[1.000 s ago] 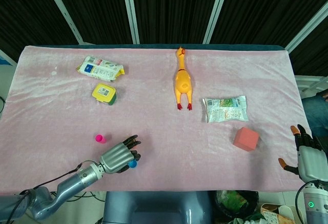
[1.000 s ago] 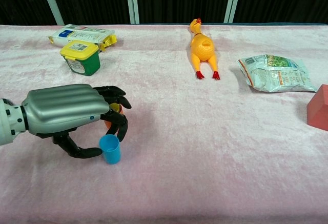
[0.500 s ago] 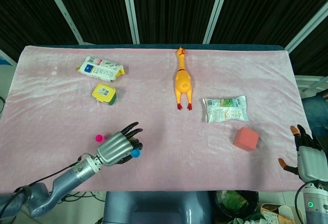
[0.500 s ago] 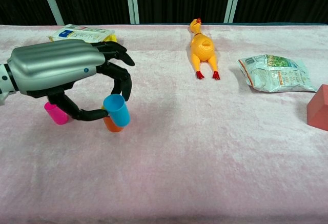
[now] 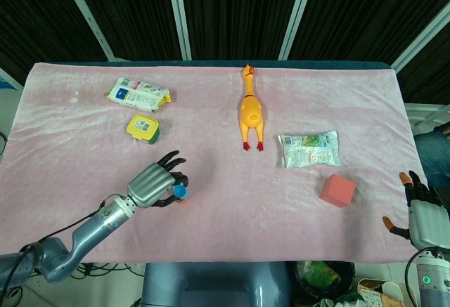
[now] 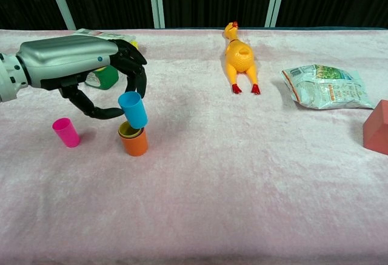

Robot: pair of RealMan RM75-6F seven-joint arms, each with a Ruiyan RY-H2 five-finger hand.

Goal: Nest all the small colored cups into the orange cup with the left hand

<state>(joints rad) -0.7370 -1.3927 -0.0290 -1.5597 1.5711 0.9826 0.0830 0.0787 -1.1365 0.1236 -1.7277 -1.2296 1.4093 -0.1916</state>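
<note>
Both views are bright and evenly lit from overhead, with the pink-covered bench [image 5: 225,110] sharp throughout. Shadows are soft and short beneath objects. The top of each frame falls into near-black background.

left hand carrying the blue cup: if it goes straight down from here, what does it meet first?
Probably the orange cup with the yellow-green cup nested in it, just below the blue cup that the left hand holds; exact alignment is unclear.
</note>
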